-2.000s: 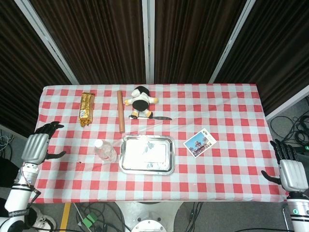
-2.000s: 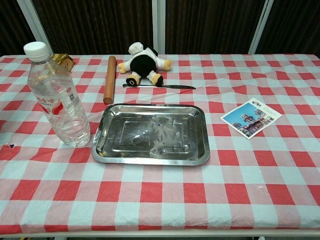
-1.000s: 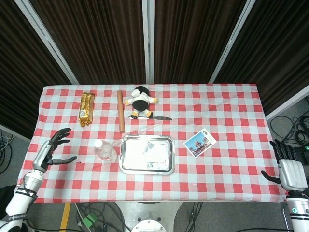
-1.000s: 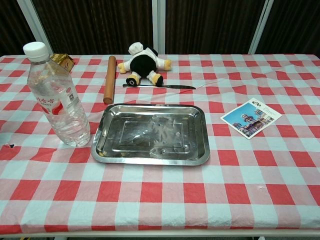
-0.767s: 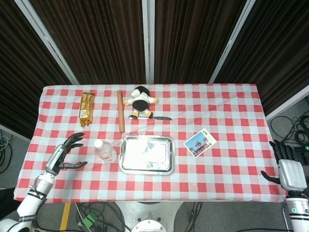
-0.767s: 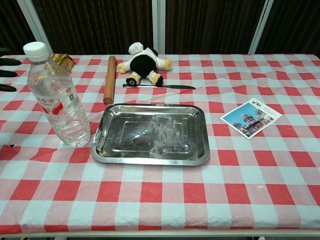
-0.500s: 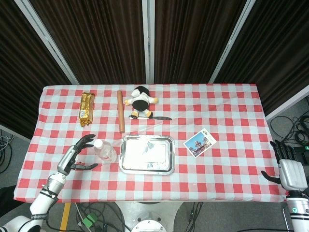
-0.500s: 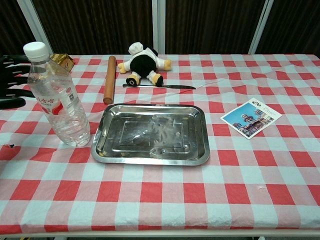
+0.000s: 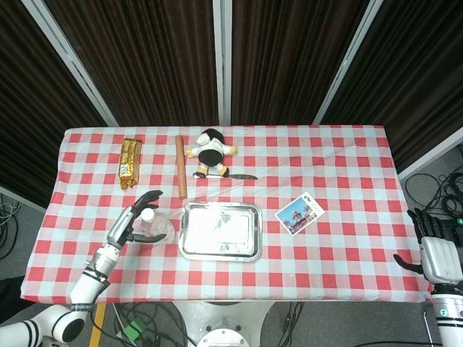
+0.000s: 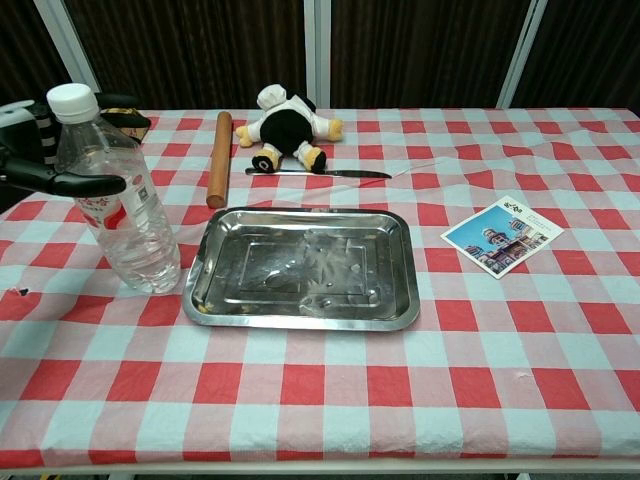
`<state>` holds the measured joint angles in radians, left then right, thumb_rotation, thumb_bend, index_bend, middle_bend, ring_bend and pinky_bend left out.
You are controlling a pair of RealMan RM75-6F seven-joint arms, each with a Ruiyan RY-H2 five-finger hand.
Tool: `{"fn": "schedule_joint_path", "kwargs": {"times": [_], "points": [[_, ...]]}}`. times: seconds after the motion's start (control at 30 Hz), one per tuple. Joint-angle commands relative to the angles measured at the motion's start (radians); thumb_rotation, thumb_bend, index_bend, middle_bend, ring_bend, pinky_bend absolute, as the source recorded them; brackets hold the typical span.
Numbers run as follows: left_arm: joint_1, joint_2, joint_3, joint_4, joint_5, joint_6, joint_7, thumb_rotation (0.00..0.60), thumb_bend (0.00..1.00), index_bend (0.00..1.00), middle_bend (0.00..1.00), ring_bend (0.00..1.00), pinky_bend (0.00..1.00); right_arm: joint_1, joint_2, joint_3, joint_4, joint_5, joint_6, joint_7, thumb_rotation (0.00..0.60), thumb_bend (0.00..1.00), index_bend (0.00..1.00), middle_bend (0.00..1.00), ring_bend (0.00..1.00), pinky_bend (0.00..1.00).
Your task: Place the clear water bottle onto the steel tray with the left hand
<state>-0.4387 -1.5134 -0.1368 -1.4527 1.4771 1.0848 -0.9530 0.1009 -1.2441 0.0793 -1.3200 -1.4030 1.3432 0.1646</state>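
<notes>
The clear water bottle (image 9: 156, 226) (image 10: 118, 200) stands upright with its white cap on, just left of the empty steel tray (image 9: 220, 230) (image 10: 300, 270). My left hand (image 9: 133, 221) (image 10: 38, 150) is at the bottle's left side, level with its upper half. The fingers are spread: the thumb (image 10: 88, 183) lies across the bottle's front and other fingers reach behind the cap. Whether the hand touches the bottle I cannot tell. My right hand (image 9: 437, 257) hangs off the table's right edge, fingers apart and holding nothing.
A wooden rolling pin (image 9: 180, 167) (image 10: 218, 158), a plush toy (image 9: 210, 151) (image 10: 286, 126) and a knife (image 9: 236, 176) (image 10: 322, 172) lie behind the tray. A postcard (image 9: 299, 212) (image 10: 502, 235) is to its right. A snack packet (image 9: 129, 163) lies at the far left.
My left hand has swept in from the table's left edge to the bottle and now brackets its upper part. The bottle, the tray and the right hand have not moved.
</notes>
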Motion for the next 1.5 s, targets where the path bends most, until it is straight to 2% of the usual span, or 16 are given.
{"fn": "schedule_joint_path", "kwargs": {"times": [0.03, 0.17, 0.43, 0.7, 0.97, 1.17, 1.4, 1.5], "points": [[-0.009, -0.005, 0.003, 0.003, 0.001, -0.008, -0.008, 0.600, 0.00, 0.22, 0.24, 0.15, 0.22, 0.000, 0.001, 0.001, -0.001, 0.002, 0.000, 0.001, 0.600, 0.10, 0.06, 0.03, 0.00, 0.00], [-0.014, -0.013, 0.005, 0.011, -0.006, -0.007, -0.016, 0.600, 0.00, 0.31, 0.31, 0.17, 0.26, -0.001, 0.002, 0.002, -0.001, 0.004, -0.001, 0.004, 0.600, 0.10, 0.06, 0.03, 0.00, 0.00], [-0.003, -0.010, 0.016, 0.010, -0.016, 0.018, -0.003, 0.600, 0.06, 0.50, 0.49, 0.35, 0.41, 0.003, 0.003, 0.004, -0.007, 0.008, -0.007, 0.001, 0.600, 0.10, 0.06, 0.03, 0.00, 0.00], [-0.004, -0.014, 0.023, 0.009, -0.026, 0.018, 0.027, 0.600, 0.13, 0.60, 0.56, 0.43, 0.49, 0.004, 0.006, 0.005, -0.014, 0.010, -0.011, 0.001, 0.600, 0.10, 0.06, 0.03, 0.00, 0.00], [-0.016, -0.015, 0.003, -0.008, -0.039, 0.025, 0.064, 0.600, 0.19, 0.66, 0.63, 0.48, 0.54, 0.003, 0.009, 0.004, -0.013, 0.011, -0.014, 0.011, 0.600, 0.10, 0.06, 0.03, 0.00, 0.00], [-0.048, 0.026, -0.042, -0.047, -0.044, 0.019, 0.093, 0.600, 0.21, 0.68, 0.64, 0.49, 0.55, 0.002, 0.013, 0.004, -0.014, 0.010, -0.011, 0.019, 0.600, 0.10, 0.06, 0.03, 0.00, 0.00], [-0.127, 0.144, -0.155, -0.148, -0.097, -0.056, 0.092, 0.600, 0.22, 0.68, 0.66, 0.51, 0.56, 0.002, 0.014, 0.001, -0.023, 0.004, -0.010, 0.017, 0.600, 0.10, 0.06, 0.03, 0.00, 0.00], [-0.138, 0.186, -0.179, -0.177, -0.110, -0.060, 0.107, 0.600, 0.22, 0.68, 0.66, 0.51, 0.56, 0.002, 0.013, -0.001, -0.023, 0.000, -0.008, 0.017, 0.600, 0.10, 0.06, 0.03, 0.00, 0.00]]}}
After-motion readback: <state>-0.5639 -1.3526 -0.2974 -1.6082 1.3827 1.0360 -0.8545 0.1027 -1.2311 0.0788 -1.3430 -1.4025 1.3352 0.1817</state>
